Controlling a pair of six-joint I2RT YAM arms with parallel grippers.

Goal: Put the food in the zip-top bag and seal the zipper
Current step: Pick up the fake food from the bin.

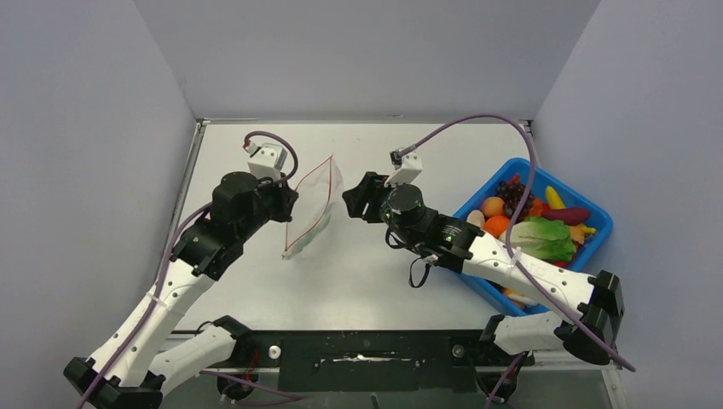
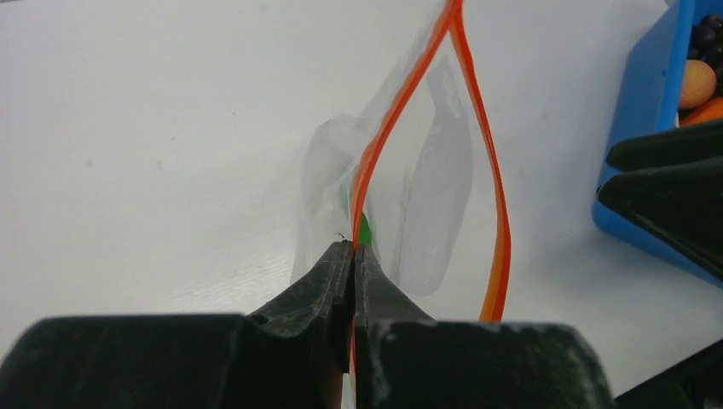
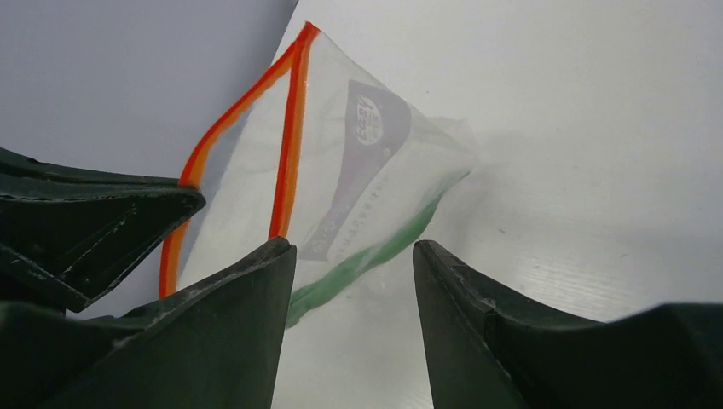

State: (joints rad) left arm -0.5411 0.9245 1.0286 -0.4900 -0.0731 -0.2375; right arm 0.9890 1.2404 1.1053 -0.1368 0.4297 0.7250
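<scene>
The clear zip-top bag [image 1: 311, 204] hangs in the air over mid-table, its mouth gaping. Its orange-red zipper [image 1: 308, 236] forms an open loop, which also shows in the left wrist view [image 2: 384, 136] and the right wrist view [image 3: 290, 128]. My left gripper [image 2: 353, 249] is shut on one lip of the zipper and holds the bag up. My right gripper [image 3: 354, 256] is open and empty, just right of the bag [image 3: 367, 170]. The food [image 1: 529, 226], with lettuce, grapes, orange and yellow pieces, lies in the blue bin. The bag holds no food.
The blue bin [image 1: 597, 215] sits at the right side of the table, under my right arm's forearm; its corner shows in the left wrist view [image 2: 639, 128]. Grey walls close in the table on the left, back and right.
</scene>
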